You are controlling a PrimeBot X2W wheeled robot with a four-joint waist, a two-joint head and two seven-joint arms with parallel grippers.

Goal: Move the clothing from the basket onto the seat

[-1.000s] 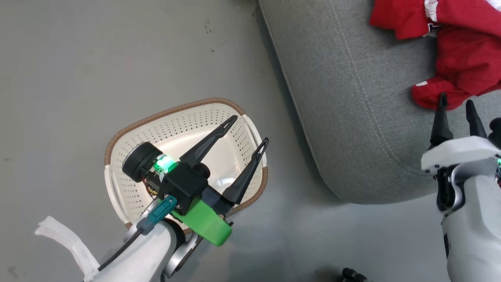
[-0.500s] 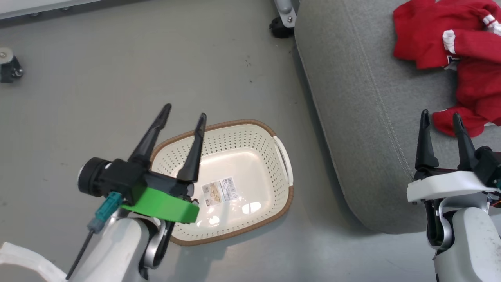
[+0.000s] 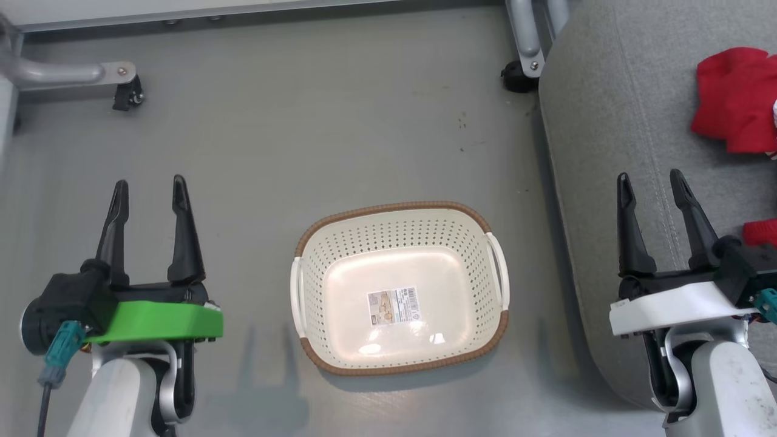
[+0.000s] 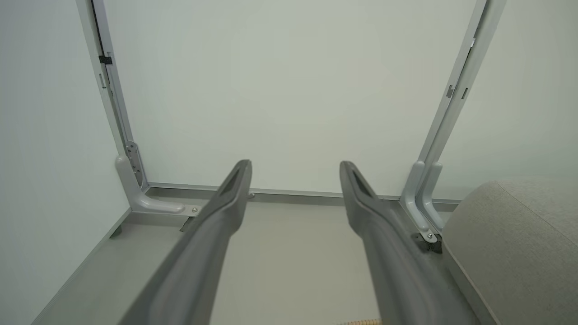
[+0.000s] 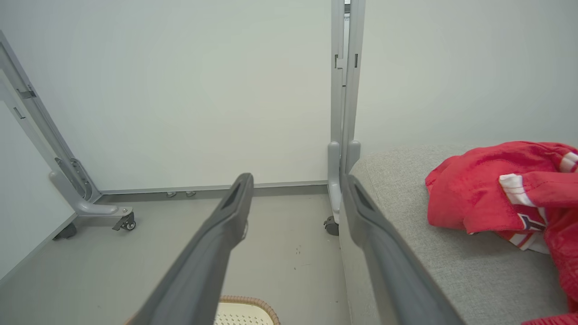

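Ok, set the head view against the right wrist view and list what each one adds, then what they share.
Head view adds: the left gripper, jaws apart, and the label on the basket floor. Right wrist view adds: the wall panels face-on and the upright post between them. Shared: basket rim, seat, red clothing, right gripper with jaws apart.

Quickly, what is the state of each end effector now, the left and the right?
Left end effector: open, holding nothing.
Right end effector: open, holding nothing.
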